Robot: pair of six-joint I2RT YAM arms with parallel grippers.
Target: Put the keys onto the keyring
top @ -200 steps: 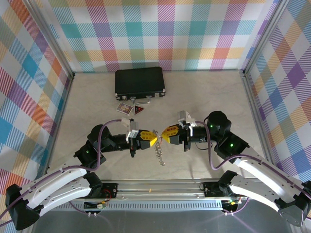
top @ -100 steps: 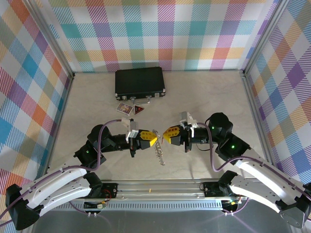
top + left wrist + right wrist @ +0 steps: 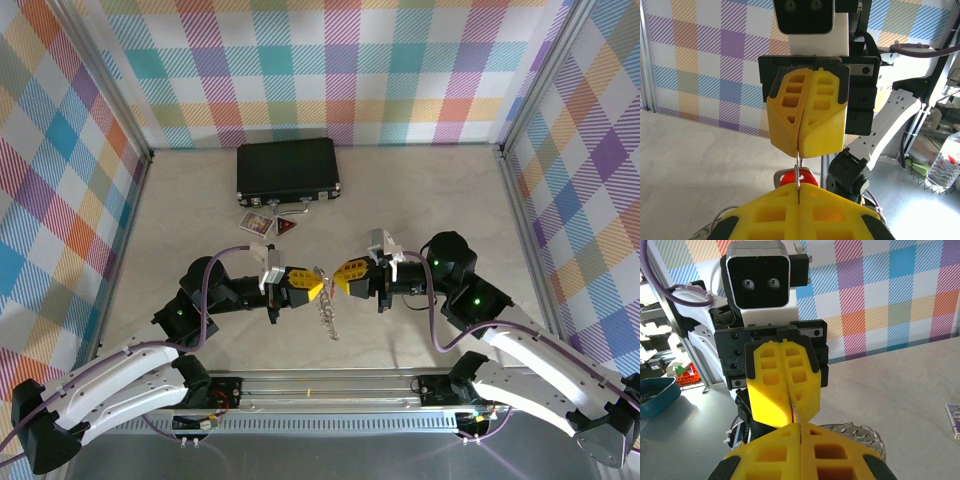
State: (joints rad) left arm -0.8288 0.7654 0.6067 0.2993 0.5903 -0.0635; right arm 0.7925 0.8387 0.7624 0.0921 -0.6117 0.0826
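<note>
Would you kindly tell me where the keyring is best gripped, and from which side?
Grip the keyring on its bare thin wire at the top, coming in level from either side. The metal pieces hang bunched below, too lumpy to pinch. The left claw is shut on that wire, nose to nose with the right claw, which holds the red key.

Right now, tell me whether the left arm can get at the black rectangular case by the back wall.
Probably not yet: the left gripper is shut on the thin metal keyring while the right gripper holds the red key. The way to the black case looks open.
</note>
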